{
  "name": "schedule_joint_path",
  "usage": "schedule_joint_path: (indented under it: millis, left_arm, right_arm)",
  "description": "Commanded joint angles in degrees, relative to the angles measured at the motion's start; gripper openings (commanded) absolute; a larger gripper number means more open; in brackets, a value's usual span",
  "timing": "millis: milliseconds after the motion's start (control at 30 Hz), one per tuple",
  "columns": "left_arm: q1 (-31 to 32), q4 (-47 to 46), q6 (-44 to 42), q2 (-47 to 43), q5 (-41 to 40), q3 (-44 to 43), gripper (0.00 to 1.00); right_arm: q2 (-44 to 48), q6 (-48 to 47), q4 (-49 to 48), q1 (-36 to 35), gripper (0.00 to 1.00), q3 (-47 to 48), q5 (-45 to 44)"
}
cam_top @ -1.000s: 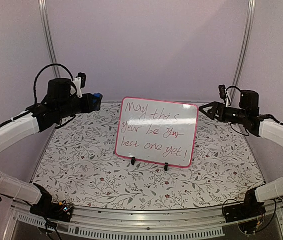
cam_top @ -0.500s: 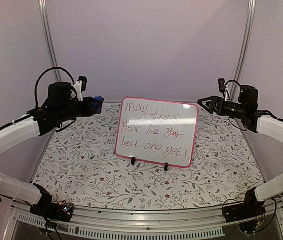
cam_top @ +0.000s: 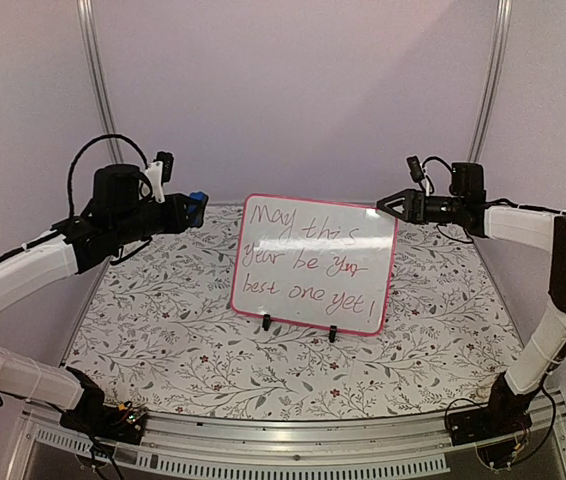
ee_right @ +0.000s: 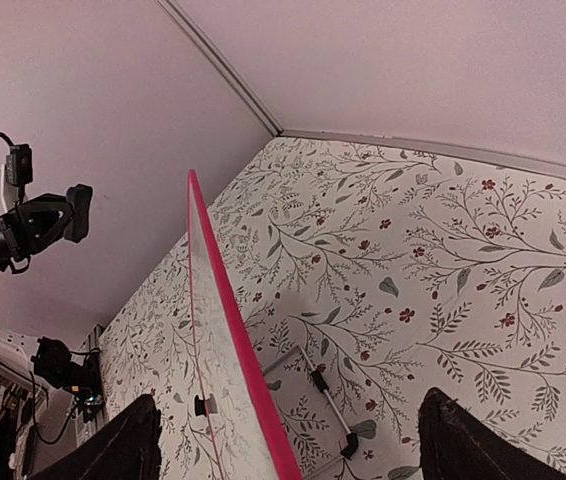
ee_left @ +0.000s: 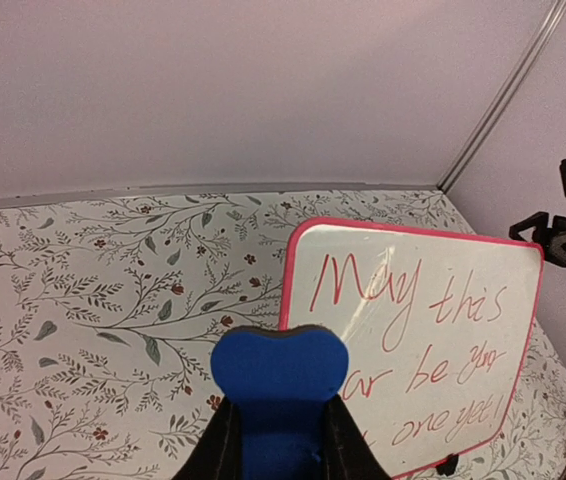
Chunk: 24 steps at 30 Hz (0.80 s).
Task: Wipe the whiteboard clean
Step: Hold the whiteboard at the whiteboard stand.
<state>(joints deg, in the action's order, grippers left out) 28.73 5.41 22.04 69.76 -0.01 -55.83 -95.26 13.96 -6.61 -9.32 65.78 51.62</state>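
The left fingers are closed tight on a blue eraser, its rounded end sticking out past the tips. They hang in the air off the left side of the whiteboard, level with its top edge and apart from it, with the eraser end facing the board. The left arm runs away from the board's left side.

The right fingers are spread wide and hold nothing. They sit just beside the whiteboard's upper right corner. In the right wrist view the board's pink edge shows between them, touching neither. The right arm reaches in from the board's right.

The whiteboard stands near the middle of the flower-patterned tabletop. It rests on two small black feet and leans back a little. Its white face carries red handwriting: "May this year be your best one yet!"
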Motion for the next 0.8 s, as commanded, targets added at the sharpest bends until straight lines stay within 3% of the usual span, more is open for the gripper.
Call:
schedule_joint_path:
  millis: [0,267,567,767]
  left_arm:
    - [0.6,-1.2,-1.0,-1.5,1.1,0.6,0.15]
    - [0.6,-1.2,-1.0,-1.4,1.1,0.6,0.15]
    - [0.2,-1.1,-0.9,-0.8,2.6,0.2,0.15]
    - [0.2,-1.1,-0.7,-1.0,2.9,0.3,0.15]
  right_arm:
    - [-3.3,-0.6,-0.5,-1.1,0.86,3.4,5.9]
    - [-7.9,-0.3,-1.0,-3.5,0.75,6.5,8.7]
    - [-8.2,-0.3,-1.2,-4.4,0.36,5.6,9.9]
    - [-5.9,-0.6,-1.3,-6.1,0.2,4.5,10.1]
